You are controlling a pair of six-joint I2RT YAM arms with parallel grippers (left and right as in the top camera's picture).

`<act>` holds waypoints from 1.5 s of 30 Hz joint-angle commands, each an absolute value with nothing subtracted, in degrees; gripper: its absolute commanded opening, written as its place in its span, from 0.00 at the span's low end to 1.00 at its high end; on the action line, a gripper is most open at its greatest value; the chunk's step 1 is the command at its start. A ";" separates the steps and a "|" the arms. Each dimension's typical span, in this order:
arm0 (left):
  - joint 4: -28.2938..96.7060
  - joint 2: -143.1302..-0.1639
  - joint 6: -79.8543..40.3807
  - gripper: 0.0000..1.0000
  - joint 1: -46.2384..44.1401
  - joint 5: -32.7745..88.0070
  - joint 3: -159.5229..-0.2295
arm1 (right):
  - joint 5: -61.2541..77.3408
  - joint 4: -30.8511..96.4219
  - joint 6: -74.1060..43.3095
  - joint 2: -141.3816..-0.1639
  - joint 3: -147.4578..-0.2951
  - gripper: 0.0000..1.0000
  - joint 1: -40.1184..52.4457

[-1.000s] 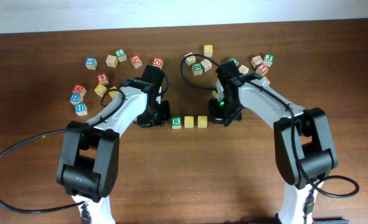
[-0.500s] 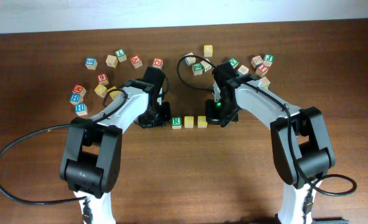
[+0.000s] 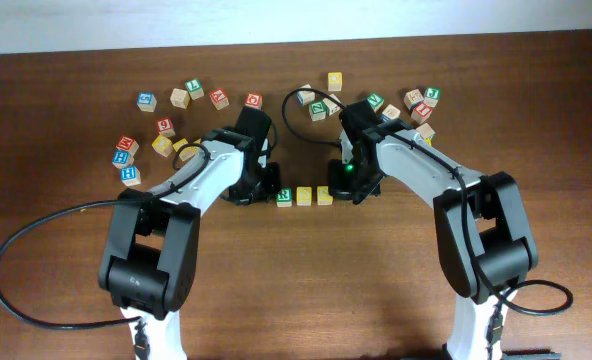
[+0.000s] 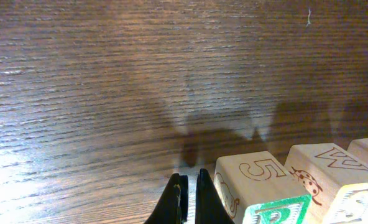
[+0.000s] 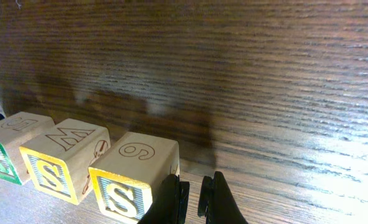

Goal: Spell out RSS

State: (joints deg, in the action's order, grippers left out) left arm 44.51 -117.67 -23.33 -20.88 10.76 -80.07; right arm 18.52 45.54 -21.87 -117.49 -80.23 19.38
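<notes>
Left pincer and right pincer closed, empty; between them three wooden letter cubes look light, rigid: grip opposite flat faces.

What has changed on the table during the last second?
The left hand slid inward toward the R cube; the right hand slid inward toward the end S cube. Both are shut and empty. Nothing was gripped or released; the row stayed put.

Both arms wear white shells over black joints, a black cable trailing off the left arm. The left claw and right claw are slim black blades.
</notes>
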 commanded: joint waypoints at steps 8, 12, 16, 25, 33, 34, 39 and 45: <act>43.46 -120.86 -22.65 0.00 -20.99 13.21 -79.83 | 19.94 44.75 -23.03 -118.45 -79.48 0.04 19.99; 43.38 -121.82 -22.65 0.00 -20.99 13.34 -79.83 | 19.94 44.66 -23.00 -118.45 -79.48 0.04 19.99; 42.54 -121.82 -22.65 0.00 -21.02 14.33 -79.83 | 19.94 44.47 -23.00 -118.45 -79.48 0.04 19.99; 42.24 -121.82 -22.65 0.00 -21.02 15.38 -79.83 | 20.78 44.49 -22.98 -118.45 -79.48 0.04 20.62; 43.13 -121.82 -22.87 0.00 -21.02 15.51 -79.83 | 20.08 44.01 -23.00 -118.45 -79.48 0.04 23.29; 43.29 -121.82 -22.87 0.00 -21.02 15.49 -79.83 | 20.12 44.05 -23.00 -118.45 -79.48 0.04 23.29; 43.31 -121.82 -22.85 0.00 -20.99 15.42 -79.85 | 20.10 44.07 -22.98 -118.45 -79.48 0.04 23.29; 45.19 -121.47 -22.83 0.00 -20.12 15.18 -81.17 | 16.38 46.72 -21.28 -118.43 -81.14 0.04 22.41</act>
State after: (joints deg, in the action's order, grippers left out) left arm 43.46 -119.17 -23.33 -20.78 15.22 -80.36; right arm 18.68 44.88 -22.26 -117.49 -80.23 22.24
